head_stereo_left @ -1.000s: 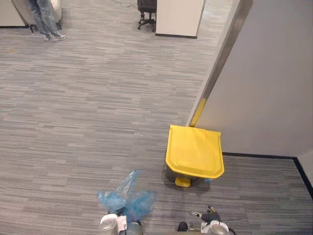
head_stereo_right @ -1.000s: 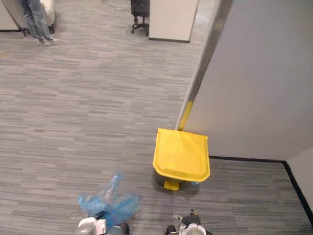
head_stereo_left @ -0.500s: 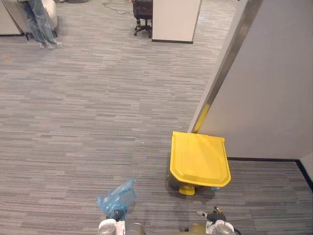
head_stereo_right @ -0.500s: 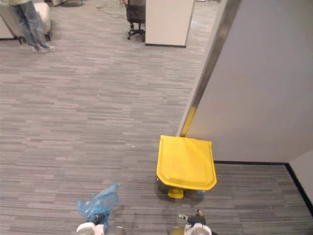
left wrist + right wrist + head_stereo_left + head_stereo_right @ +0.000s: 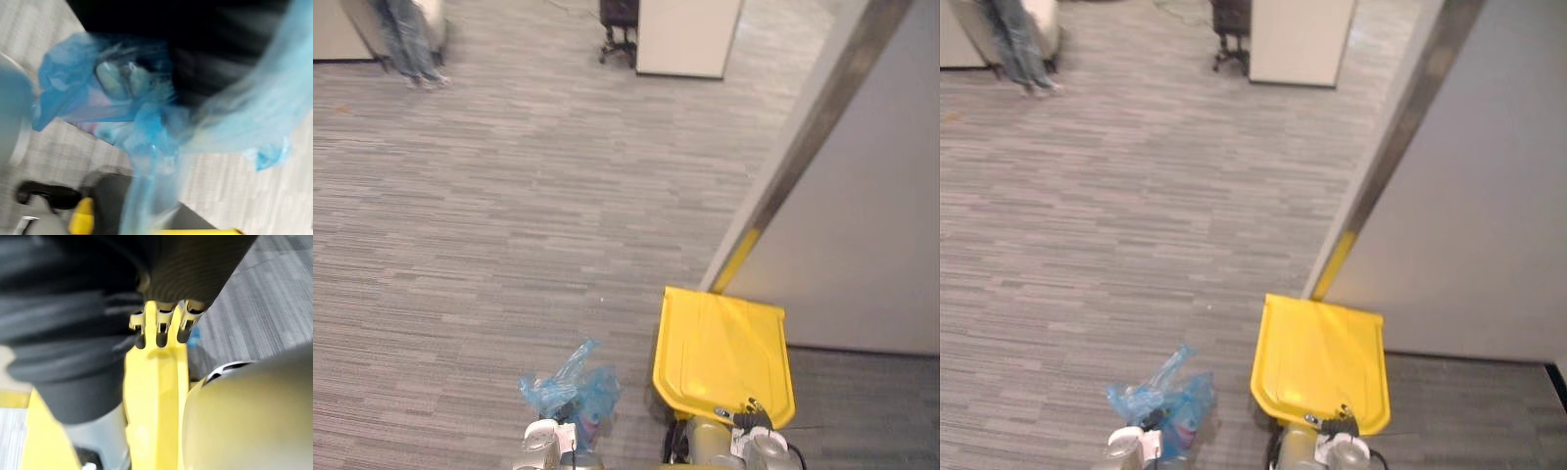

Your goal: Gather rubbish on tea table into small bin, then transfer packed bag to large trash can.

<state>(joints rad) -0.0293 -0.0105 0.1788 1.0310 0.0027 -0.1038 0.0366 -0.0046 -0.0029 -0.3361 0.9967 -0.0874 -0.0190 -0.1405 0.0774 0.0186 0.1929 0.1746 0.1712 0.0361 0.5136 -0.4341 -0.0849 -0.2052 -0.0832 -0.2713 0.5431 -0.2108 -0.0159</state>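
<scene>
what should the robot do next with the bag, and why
Probably lift the lid first. The left hand holds the blue bag up beside the trash can, but its yellow lid lies shut, so the bag has no way in. The right hand is at the lid's near edge, well placed to raise it.

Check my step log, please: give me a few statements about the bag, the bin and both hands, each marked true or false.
1. The trash can has its yellow lid closed. True.
2. The blue bag lies inside the trash can. False: the left hand holds it, beside the can.
3. The right hand is at the near edge of the yellow lid. True.
4. The trash can stands in the middle of the open carpet. False: it stands against the grey wall.
</scene>
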